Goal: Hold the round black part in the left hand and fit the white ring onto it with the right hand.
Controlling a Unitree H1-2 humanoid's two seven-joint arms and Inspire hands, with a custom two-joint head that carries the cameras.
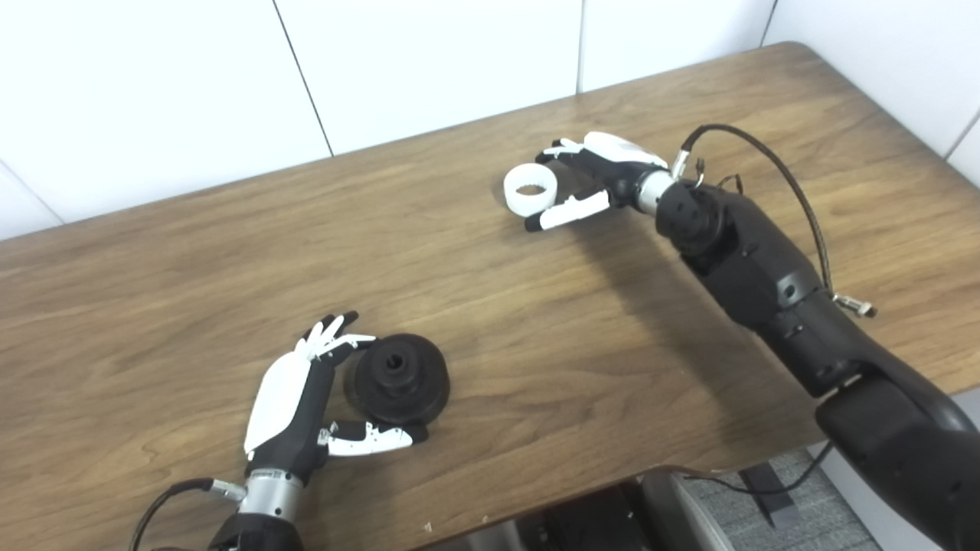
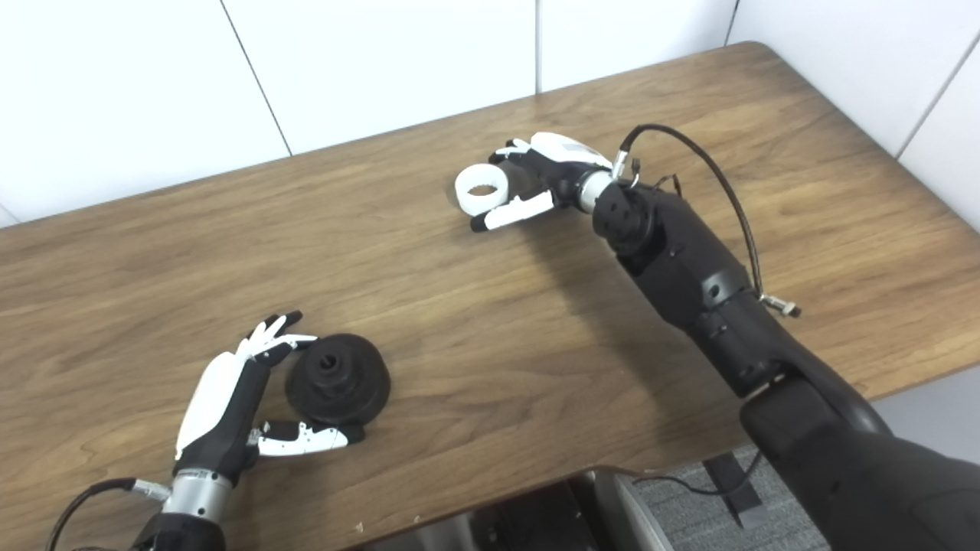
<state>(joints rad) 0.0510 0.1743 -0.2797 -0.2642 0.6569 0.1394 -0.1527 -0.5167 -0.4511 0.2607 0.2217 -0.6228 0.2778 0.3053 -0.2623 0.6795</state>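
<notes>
Left eye view and right eye view both look down on a wooden table (image 1: pixel 490 252) that fills most of the frame, with white wall panels behind it. My right arm reaches far across it from the lower right. My right hand (image 1: pixel 589 180) sits at the far side, fingers spread, with the white ring (image 1: pixel 530 188) between the upper fingers and the thumb below; I cannot tell whether they touch it yet, and it appears to rest on the table. My left hand (image 1: pixel 302 398) lies near the front edge, well apart from the right one. Its fingers are apart and curved around the round black part (image 1: pixel 398 377), which sits on the table just beside the palm, hub hole facing up. Fingertips near its far rim, thumb under its near rim; no firm grip is visible.

I judge both grasps unfinished. To do this well, I should close the left hand evenly on the rim, keeping the hub clear, and pinch the ring by its outer wall so its opening stays free.
</notes>
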